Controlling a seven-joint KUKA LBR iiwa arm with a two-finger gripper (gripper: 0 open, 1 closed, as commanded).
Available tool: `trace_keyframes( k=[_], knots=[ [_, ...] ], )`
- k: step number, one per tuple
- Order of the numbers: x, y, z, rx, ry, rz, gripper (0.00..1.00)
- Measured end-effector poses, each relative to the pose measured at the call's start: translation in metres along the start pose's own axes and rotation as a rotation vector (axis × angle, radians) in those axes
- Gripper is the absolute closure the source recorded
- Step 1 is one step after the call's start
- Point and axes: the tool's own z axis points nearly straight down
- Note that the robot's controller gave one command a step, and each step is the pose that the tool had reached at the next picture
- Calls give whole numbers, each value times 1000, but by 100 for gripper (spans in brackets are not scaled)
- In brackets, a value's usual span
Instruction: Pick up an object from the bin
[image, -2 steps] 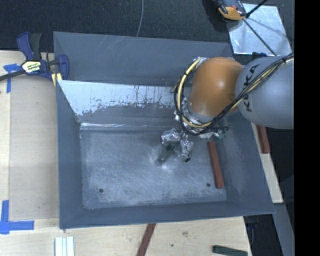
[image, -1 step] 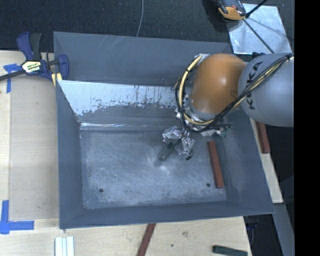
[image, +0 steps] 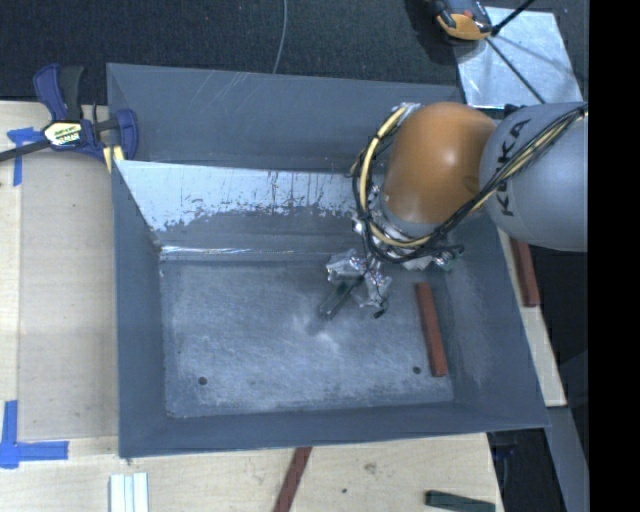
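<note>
My gripper (image: 353, 308) hangs over the bin floor right of the middle, near the back wall. Its two dark fingers stand apart, open, and nothing sits between them. One fingertip (image: 328, 310) points down-left, the other is a short way to the right. A long, thin reddish-brown stick (image: 432, 328) lies on the floor along the right wall, roughly a finger's length to the right of the gripper and apart from it.
The arm comes in from the right, its orange cover and cables above the bin's back right corner. The sloping walls close in on all sides, the back wall scratched.
</note>
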Motion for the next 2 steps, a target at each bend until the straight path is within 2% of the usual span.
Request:
trace_keyframes(
  k=[2],
  knots=[
    [0, -1, -24, 2, -1, 1, 100]
  ],
)
